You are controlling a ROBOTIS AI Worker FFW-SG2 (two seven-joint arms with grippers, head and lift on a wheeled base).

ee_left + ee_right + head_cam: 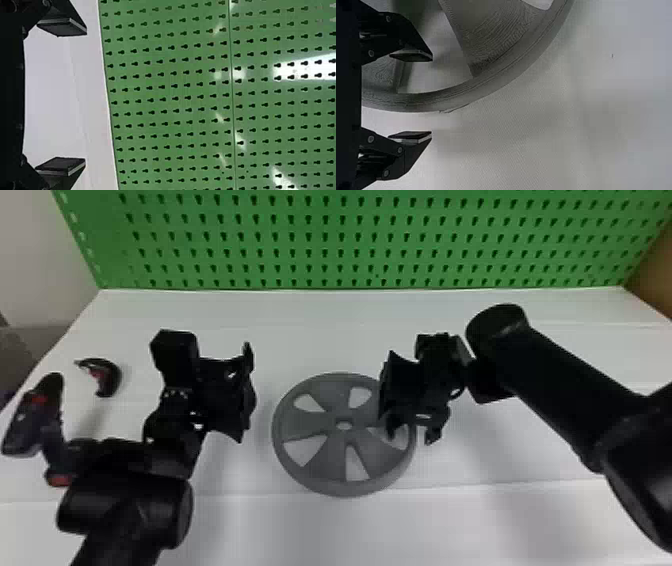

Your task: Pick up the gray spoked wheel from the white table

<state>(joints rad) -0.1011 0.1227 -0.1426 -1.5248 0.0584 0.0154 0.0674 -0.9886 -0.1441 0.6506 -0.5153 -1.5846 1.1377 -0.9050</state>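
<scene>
Gray spoked wheel [310, 424] lies flat on white worktop [300, 530], in middle of head view. My right gripper [387, 397] sits over wheel's right side; in right wrist view, jaws stand apart, one over spoke opening, other beyond outer rim. My left gripper [245, 390] hangs left of wheel, clear of it, jaws wide apart, facing green pegboard [170, 95]. At worktop's left: dark, red-accented power tool [30, 415] and, near it, curved black-and-red object [114, 377].

The left hand [246, 392] has 2 fingers [61, 27] apart, facing a green perforated panel [170, 92].
</scene>
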